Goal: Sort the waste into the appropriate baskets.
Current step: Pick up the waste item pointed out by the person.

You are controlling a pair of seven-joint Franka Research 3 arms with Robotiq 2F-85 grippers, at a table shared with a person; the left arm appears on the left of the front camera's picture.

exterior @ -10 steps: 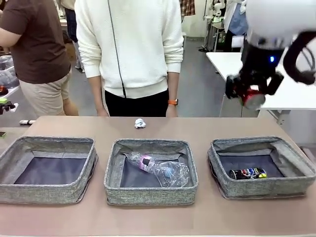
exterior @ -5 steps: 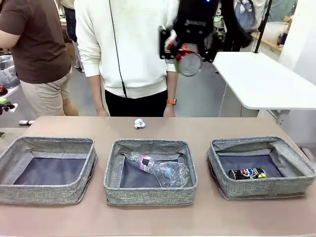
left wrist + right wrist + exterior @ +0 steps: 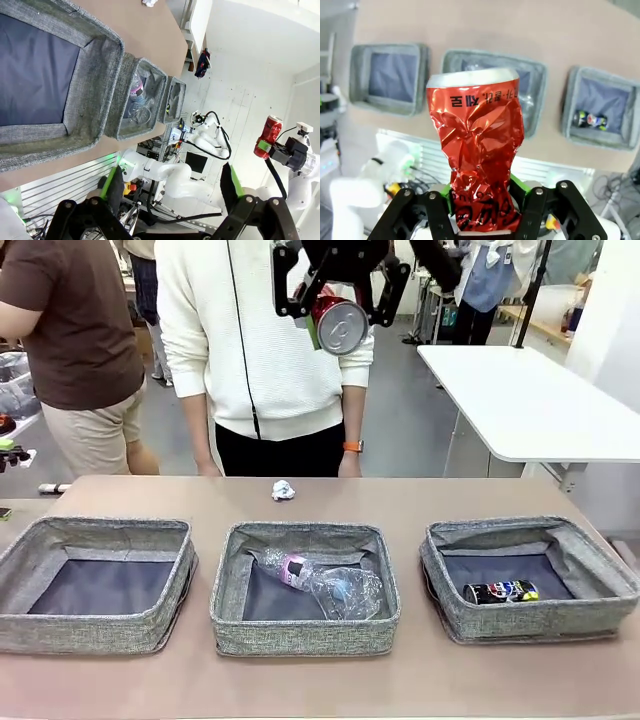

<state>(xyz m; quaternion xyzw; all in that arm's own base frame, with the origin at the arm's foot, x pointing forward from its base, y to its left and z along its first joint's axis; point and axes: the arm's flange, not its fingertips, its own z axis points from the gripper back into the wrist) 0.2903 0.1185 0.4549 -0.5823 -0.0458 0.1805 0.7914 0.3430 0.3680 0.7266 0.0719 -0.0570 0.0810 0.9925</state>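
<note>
High above the brown bench (image 3: 420, 498), my right end effector (image 3: 338, 302) is clenched on the crumpled red metal can (image 3: 340, 326), well away from the grey cloth basket (image 3: 500, 625) holding the dark many-coloured can (image 3: 502, 591), so a slip on its dented side could drop it into the wrong basket.

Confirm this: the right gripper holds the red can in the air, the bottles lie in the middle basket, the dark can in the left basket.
Wrong basket: the front view shows the dark can in the right basket, not the left. The right gripper does hold the red can in the air, and the bottles lie in the middle basket.
</note>
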